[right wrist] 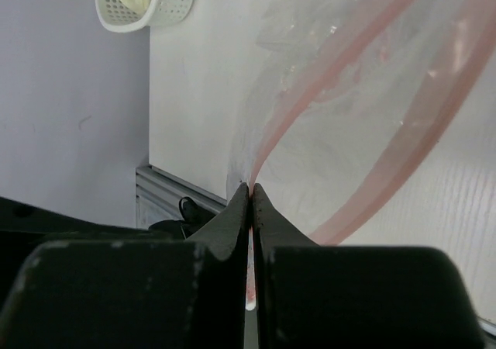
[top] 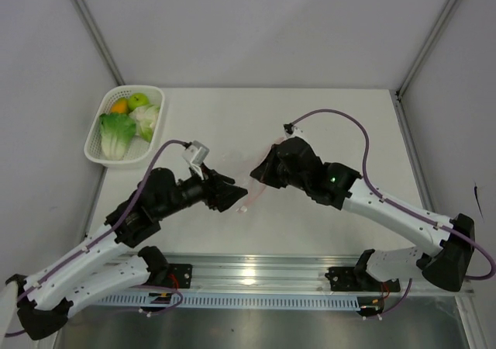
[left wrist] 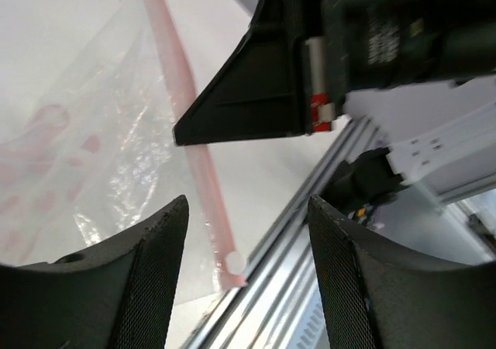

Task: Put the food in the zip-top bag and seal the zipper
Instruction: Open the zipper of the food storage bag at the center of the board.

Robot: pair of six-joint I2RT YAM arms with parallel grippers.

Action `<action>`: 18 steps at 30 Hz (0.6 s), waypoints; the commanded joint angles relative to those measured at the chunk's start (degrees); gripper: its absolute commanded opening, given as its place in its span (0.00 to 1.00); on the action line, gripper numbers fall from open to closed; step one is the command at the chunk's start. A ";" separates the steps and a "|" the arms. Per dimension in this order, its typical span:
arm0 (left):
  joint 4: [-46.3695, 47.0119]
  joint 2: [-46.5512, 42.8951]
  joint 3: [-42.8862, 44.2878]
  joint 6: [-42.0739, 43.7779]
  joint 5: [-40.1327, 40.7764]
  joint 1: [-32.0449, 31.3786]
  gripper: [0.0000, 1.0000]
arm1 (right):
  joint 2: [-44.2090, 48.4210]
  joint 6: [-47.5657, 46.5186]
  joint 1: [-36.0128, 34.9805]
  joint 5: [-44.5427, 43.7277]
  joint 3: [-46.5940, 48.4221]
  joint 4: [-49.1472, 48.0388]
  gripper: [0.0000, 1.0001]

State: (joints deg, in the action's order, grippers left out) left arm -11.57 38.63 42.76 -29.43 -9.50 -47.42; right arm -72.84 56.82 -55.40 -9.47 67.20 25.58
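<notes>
Nothing is packed: the small green, orange and whitish toy produce sits in the white mesh basket, upper left. Mid-frame over the white desk, the right fingers pinch the clear crinkly bag by its pink-red zipper strip; the left fingers gape, empty. Filling and sealing remain.

Soft, even light is falling from above, keeping the white table bright and the shadows under the arms faint. Glare is shining on the metal rail. In both wrist views the close jaws are blurring, and highlights are glinting off the zip-top bag.
</notes>
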 commanded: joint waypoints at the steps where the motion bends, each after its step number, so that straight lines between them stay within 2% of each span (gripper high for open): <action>1: -5.91 3.89 4.34 8.50 7.72 -4.33 0.66 | -1.07 -1.36 0.29 0.07 6.96 3.76 0.00; 2: -6.35 4.25 4.96 9.03 11.31 -5.22 0.67 | -2.21 -1.10 0.46 -0.19 8.20 6.03 0.00; 8: -4.69 4.43 5.66 10.00 16.70 -7.86 0.67 | -5.73 1.36 1.08 -1.25 15.05 10.54 0.00; 13: -6.26 6.10 7.07 10.01 23.99 -8.74 0.67 | -7.14 2.77 0.90 -0.63 17.00 10.98 0.00; 18: -6.00 7.85 7.68 10.44 27.77 -9.36 0.66 | -7.32 3.04 0.38 -1.07 16.91 10.98 0.00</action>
State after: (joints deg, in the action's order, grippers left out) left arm -17.80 45.15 47.68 -20.80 13.30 -55.99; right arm -80.03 58.89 -54.61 -9.61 81.87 35.99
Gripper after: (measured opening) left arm 0.665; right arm 0.007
